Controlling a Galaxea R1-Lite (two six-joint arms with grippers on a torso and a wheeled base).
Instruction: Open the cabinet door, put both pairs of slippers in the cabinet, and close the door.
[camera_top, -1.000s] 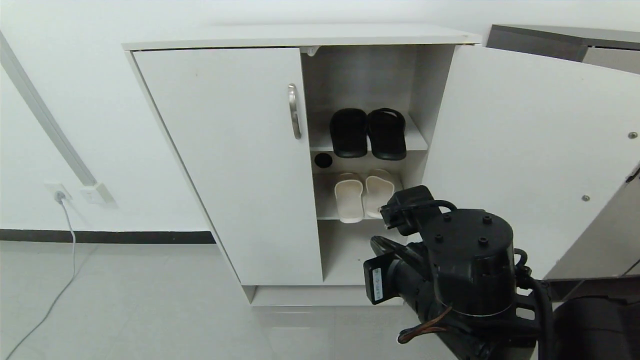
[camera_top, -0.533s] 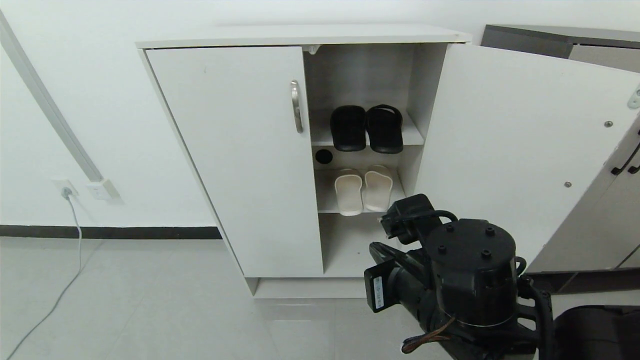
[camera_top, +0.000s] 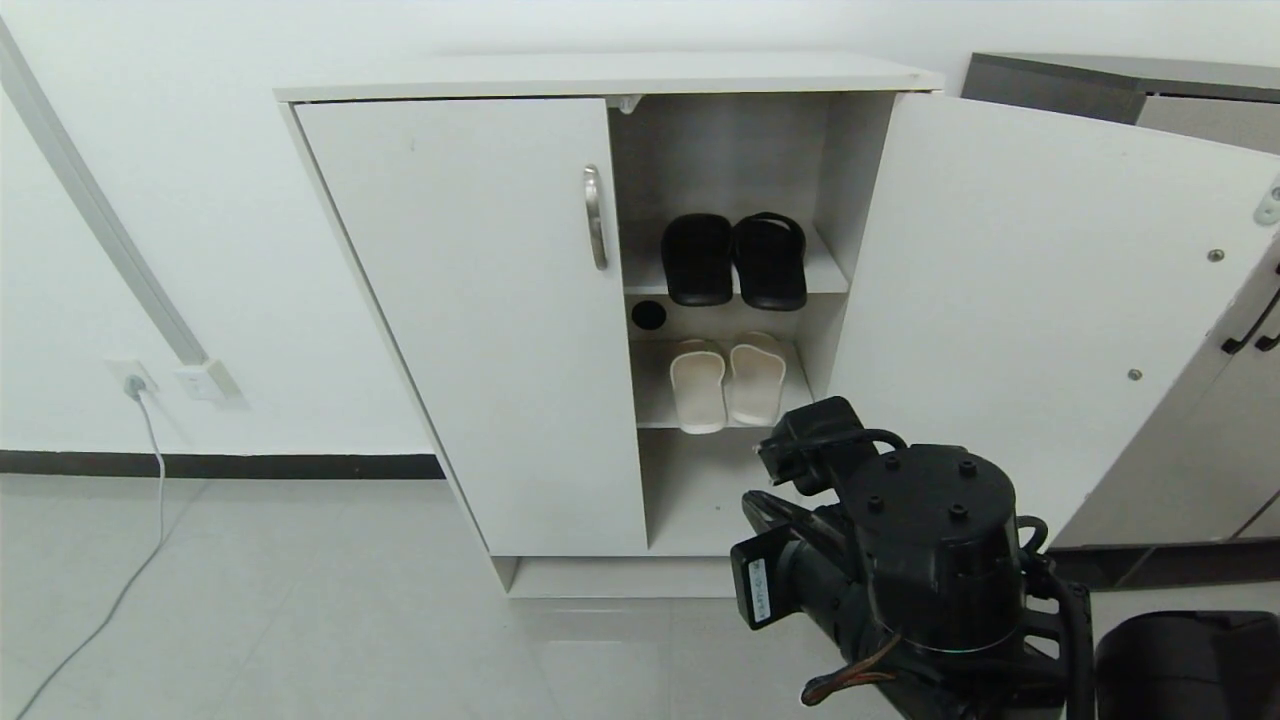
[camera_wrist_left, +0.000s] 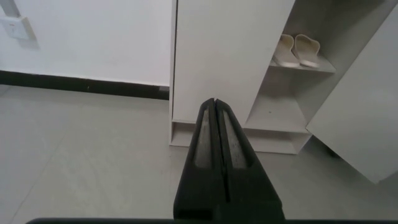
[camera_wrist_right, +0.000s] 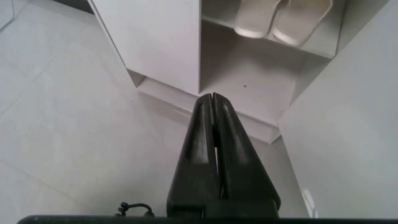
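The white cabinet (camera_top: 600, 75) has its left door (camera_top: 480, 320) shut and its right door (camera_top: 1020, 300) swung wide open. A black pair of slippers (camera_top: 733, 260) lies on the upper shelf. A white pair of slippers (camera_top: 727, 382) lies on the shelf below, also seen as white slippers (camera_wrist_left: 298, 50) and white slippers (camera_wrist_right: 283, 15). My right arm (camera_top: 920, 540) hangs low in front of the open side. My right gripper (camera_wrist_right: 213, 95) is shut and empty above the floor before the bottom shelf (camera_wrist_right: 249, 81). My left gripper (camera_wrist_left: 214, 101) is shut and empty, facing the cabinet's base.
A grey cabinet (camera_top: 1180, 90) stands behind the open door. A wall socket with a cable (camera_top: 125, 385) is at the far left. Bare tiled floor (camera_top: 300, 620) stretches in front of the cabinet.
The whole head view has shifted, so the cabinet looks slightly farther off and more of the open door shows. Both pairs of slippers lie where they were.
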